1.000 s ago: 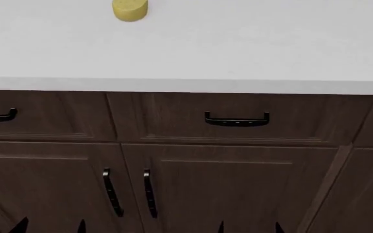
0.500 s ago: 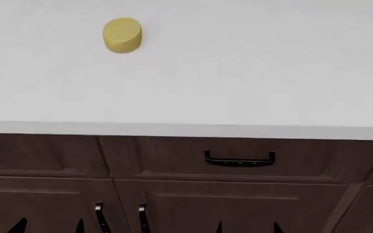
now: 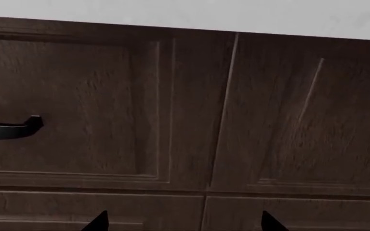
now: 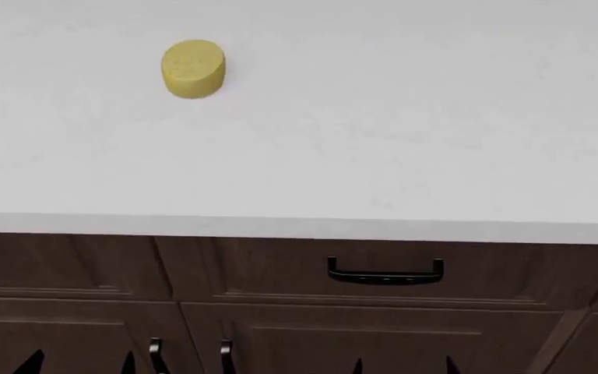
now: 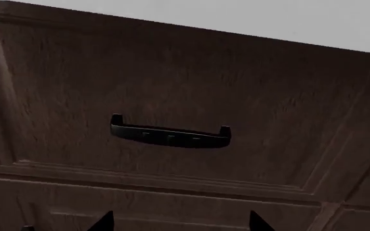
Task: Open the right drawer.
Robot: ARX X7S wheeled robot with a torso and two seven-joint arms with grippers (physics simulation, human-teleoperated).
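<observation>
Right drawer (image 4: 382,269) is shut w/ handle (image 5: 170,135) untouched. Right gripper (image 5: 179,222) and left gripper (image 3: 183,222) both spread open, holding nothing.

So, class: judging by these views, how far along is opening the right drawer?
Nothing is done: the right drawer sits shut. In hand: the right gripper, open, faces its black handle without touching. Left: reach, grasp, pull.

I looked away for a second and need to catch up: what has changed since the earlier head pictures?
Only the view rose: the yellow cylinder and the right drawer now sit lower in the head view, with more countertop showing. The drawer stays shut, its handle untouched, both claws' tips still low in frame.
</observation>
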